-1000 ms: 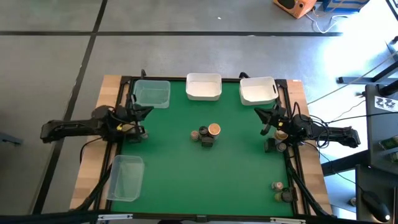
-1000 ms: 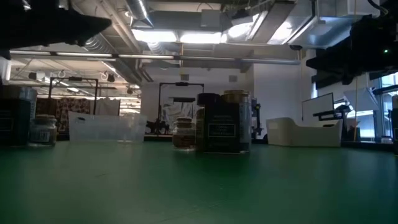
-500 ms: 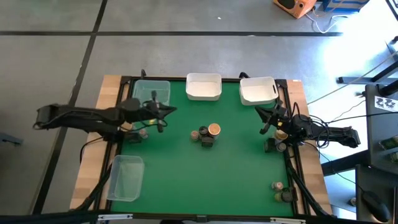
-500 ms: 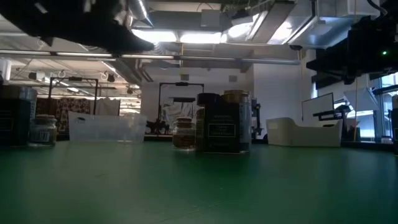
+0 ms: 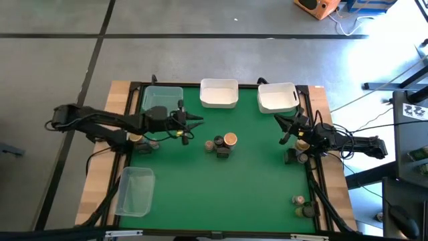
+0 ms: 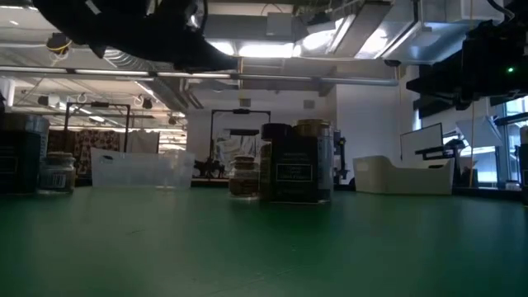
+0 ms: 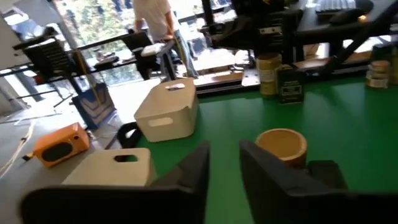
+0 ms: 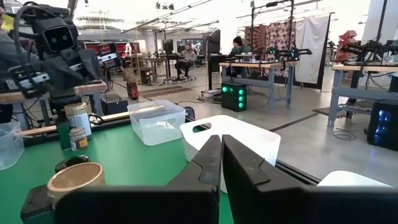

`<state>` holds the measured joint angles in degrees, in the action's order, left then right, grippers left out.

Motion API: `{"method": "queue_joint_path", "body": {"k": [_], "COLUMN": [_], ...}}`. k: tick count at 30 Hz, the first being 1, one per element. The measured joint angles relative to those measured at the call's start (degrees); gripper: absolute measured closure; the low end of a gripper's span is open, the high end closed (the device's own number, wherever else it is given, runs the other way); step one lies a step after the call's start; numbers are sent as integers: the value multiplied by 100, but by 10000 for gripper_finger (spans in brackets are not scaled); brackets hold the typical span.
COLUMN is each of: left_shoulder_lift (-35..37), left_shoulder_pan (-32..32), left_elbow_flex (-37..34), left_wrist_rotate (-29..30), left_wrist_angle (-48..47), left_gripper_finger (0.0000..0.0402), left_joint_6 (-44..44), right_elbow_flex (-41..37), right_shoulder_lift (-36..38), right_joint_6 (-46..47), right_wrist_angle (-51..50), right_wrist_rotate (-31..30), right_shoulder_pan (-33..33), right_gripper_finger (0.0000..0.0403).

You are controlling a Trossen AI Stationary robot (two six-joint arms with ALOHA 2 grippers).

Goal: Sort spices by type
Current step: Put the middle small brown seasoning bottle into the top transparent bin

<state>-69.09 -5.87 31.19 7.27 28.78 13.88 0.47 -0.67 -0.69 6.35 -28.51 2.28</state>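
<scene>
Several spices stand bunched at the table's middle: a tan-lidded jar (image 5: 230,139) (image 7: 282,144) with dark containers (image 5: 221,148) beside it, also seen in the low view (image 6: 293,169). More spices stand by the right edge (image 5: 297,156), at the near right corner (image 5: 302,205) and at the left edge (image 5: 138,139). My left gripper (image 5: 196,124) (image 7: 224,155) hovers left of the middle bunch, pointing at it, its fingers a little apart and holding nothing. My right gripper (image 5: 284,127) (image 8: 222,146) waits shut at the right edge.
Two white tubs (image 5: 219,94) (image 5: 277,98) and a clear tub (image 5: 162,101) line the far edge. Another clear tub (image 5: 136,191) lies at the near left. Bare green mat spreads across the near half. People and benches show in the room beyond.
My left arm has reached out from the left edge toward the table's middle, and its gripper now hangs close to the middle bunch of spices. No spice has moved.
</scene>
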Motion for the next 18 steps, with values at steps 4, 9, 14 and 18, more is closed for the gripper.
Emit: {"method": "queue_joint_path", "body": {"k": [4, 9, 14, 18], "left_shoulder_lift": [-342, -818, -1468, -1874], "left_shoulder_pan": [194, 253, 251, 255], "left_elbow_flex": [404, 1270, 1645, 1643], "left_wrist_rotate": [-13, 142, 154, 153], "left_wrist_angle": [-407, -2148, -2792, -2786], "left_gripper_finger": [241, 167, 128, 123], "left_joint_6": [-163, -816, -1416, -1560], "right_elbow_flex": [0, 0, 0, 0], "right_shoulder_lift": [1, 2, 2, 2], "right_joint_6": [7, 37, 37, 37], "right_wrist_angle": [-4, -4, -48, -48], "right_wrist_rotate": [12, 22, 63, 63], "right_shoulder_pan": [0, 0, 0, 0], "right_gripper_finger": [387, 387, 387, 387]}}
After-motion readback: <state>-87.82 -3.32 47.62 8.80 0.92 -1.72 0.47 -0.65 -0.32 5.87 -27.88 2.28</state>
